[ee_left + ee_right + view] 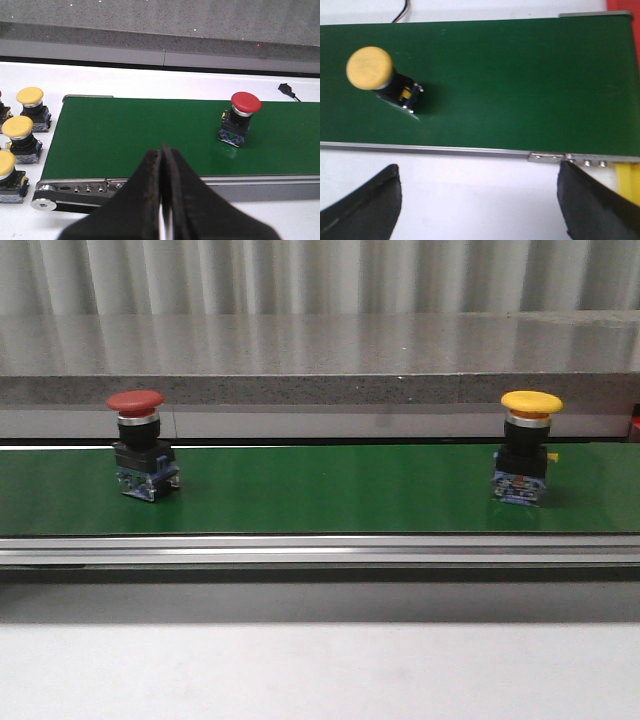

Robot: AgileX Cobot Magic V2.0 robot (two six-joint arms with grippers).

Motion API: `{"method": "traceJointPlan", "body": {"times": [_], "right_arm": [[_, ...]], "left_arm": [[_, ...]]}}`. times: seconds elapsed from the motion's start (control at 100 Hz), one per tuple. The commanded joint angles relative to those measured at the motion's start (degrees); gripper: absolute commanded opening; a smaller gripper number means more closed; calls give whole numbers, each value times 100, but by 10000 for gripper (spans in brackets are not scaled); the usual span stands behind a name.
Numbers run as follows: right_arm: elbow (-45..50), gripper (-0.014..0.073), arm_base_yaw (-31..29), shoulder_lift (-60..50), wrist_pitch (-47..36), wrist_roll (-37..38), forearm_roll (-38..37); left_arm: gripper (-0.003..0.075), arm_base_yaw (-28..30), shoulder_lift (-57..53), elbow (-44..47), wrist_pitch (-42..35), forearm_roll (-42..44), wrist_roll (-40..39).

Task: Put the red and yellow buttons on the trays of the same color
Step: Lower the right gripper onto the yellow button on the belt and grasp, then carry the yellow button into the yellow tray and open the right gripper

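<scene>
A red button (135,445) stands upright on the left of the green belt (320,490), and a yellow button (528,445) stands on the right. No gripper shows in the front view. In the left wrist view my left gripper (162,148) is shut and empty at the belt's near rail, with the red button (242,117) further along the belt. My right gripper (479,167) is open and empty over the white table beside the belt, apart from the yellow button (380,75). A yellow strip (627,180) and a red corner (620,5) show at frame edges; I cannot tell if they are the trays.
Three more yellow buttons (20,137) stand on the white table off the belt's end, in the left wrist view. A grey stone ledge (320,360) runs behind the belt. A metal rail (320,550) edges the belt's front. A small black connector (286,89) lies beyond the belt.
</scene>
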Motion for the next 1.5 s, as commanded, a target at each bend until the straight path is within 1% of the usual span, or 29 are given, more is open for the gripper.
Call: {"method": "traceJointPlan", "body": {"times": [0.0, 0.12, 0.29, 0.44, 0.68, 0.77, 0.82, 0.94, 1.01, 1.06, 1.17, 1.29, 1.38, 1.49], "right_arm": [[-353, 626, 19, 247, -299, -460, 427], [-592, 626, 63, 718, -240, -694, 594], [-841, 626, 389, 1339, -274, -841, 594], [-959, 626, 568, 1804, -612, -900, 594], [-1223, 622, 581, 2477, -1115, -935, 537], [-1309, 571, 581, 2699, -1170, -935, 507], [-1337, 514, 581, 2789, -1148, -935, 505], [-1340, 325, 575, 2904, -1084, -935, 500], [-1340, 253, 575, 2908, -992, -935, 498], [-1365, 239, 575, 2901, -907, -935, 498], [-1548, 239, 570, 2896, -543, -935, 457], [-1868, 238, 390, 2866, -82, -811, 291], [-1992, 238, 116, 2763, 109, -512, -17], [-2021, 238, -428, 2568, 280, -207, -441]], "left_arm": [[-20, -54, 46, -149, -428, -74, 24], [-20, -54, 46, -149, -428, -74, 24], [-20, -54, 46, -149, -428, -74, 24], [-20, -54, 46, -149, -428, -84, 24], [-20, -54, 46, -149, -428, -84, 24], [-20, -54, 46, -149, -428, -84, 24], [-20, -54, 46, -149, -428, -84, 24], [-20, -54, 46, -149, -428, -84, 24], [-20, -54, 46, -149, -428, -84, 24], [-20, -54, 46, -149, -428, -84, 24], [-20, -54, 46, -149, -428, -84, 24], [-20, -54, 46, -149, -428, -84, 24], [-20, -54, 46, -149, -428, -84, 24], [-20, -54, 46, -149, -428, -84, 24]]}}
